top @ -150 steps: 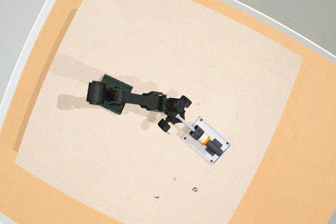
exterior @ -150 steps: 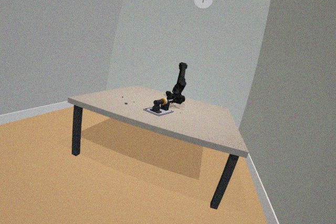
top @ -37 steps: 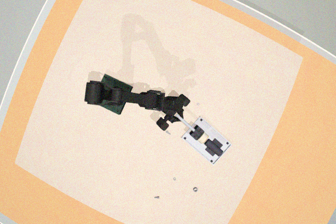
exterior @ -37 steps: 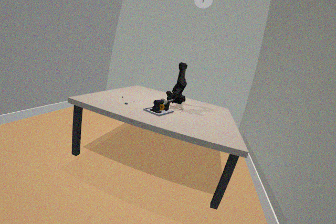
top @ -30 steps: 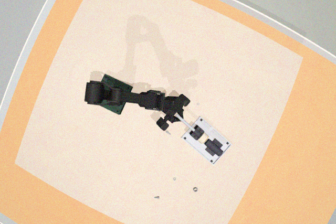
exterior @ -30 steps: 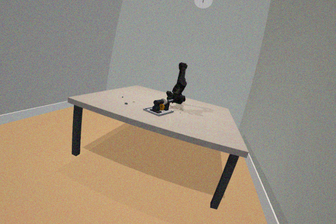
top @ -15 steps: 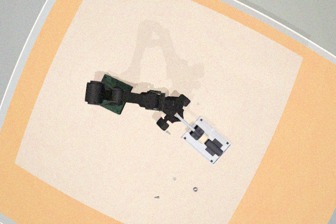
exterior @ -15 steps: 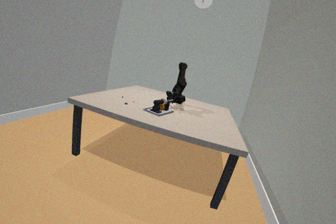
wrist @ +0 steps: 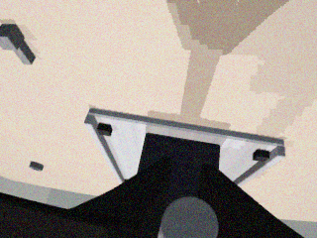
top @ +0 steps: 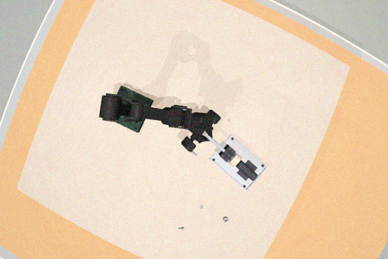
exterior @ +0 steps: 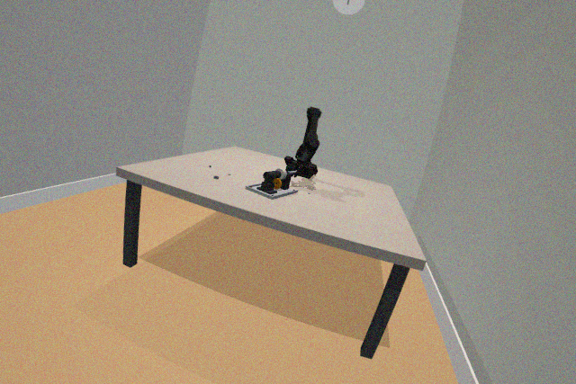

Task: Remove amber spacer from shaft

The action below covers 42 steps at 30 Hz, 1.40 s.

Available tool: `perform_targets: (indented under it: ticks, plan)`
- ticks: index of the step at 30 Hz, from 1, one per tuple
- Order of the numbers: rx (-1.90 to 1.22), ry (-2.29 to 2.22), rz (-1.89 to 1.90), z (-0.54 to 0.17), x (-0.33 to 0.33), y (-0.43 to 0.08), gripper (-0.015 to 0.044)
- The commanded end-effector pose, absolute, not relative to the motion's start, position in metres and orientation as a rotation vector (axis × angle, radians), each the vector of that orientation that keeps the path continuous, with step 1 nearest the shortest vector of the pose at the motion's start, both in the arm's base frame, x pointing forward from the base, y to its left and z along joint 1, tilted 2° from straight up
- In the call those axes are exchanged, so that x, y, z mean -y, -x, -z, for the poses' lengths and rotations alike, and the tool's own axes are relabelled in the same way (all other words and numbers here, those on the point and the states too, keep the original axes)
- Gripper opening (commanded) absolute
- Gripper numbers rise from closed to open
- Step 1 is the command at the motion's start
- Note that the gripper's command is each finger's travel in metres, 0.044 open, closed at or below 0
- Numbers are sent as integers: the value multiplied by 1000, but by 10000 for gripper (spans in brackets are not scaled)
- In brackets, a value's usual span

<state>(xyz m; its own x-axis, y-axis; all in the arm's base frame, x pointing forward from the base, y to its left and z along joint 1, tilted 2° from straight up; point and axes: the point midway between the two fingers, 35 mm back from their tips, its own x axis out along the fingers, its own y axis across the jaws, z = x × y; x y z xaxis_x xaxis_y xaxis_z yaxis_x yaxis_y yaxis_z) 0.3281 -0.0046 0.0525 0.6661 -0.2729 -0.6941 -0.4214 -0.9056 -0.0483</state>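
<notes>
My gripper (top: 204, 134) is shut on the outer end of the pale shaft (top: 216, 143), which runs into the smaller dark block (top: 227, 153). The fingertips are not clear in the wrist view. A cream spacer (top: 234, 159) (exterior: 280, 173) sits on the shaft between the smaller block and the big dark housing block (top: 247, 170) (exterior: 268, 181). The amber spacer (exterior: 277, 183) shows below the cream spacer, beneath the shaft line and close to the housing; whether it rests on the base plate cannot be told. It is hidden in the overhead view.
The blocks stand on a white base plate (top: 260, 165) (wrist: 124, 144) with dark corner studs. A dark ring (top: 225, 217), a small ring (top: 201, 206) and a small grey part (top: 180, 227) lie on the table. Another tiny ring (top: 228, 120) lies beyond the plate's corner.
</notes>
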Motion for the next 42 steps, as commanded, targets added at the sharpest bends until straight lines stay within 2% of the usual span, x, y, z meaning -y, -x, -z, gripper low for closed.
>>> perform_targets:
  ticks: [1,42]
  plan:
    - [-565,2681,-1052,-56,6,-332,0]
    - [-565,2682,-1050,-57,13,-346,0]
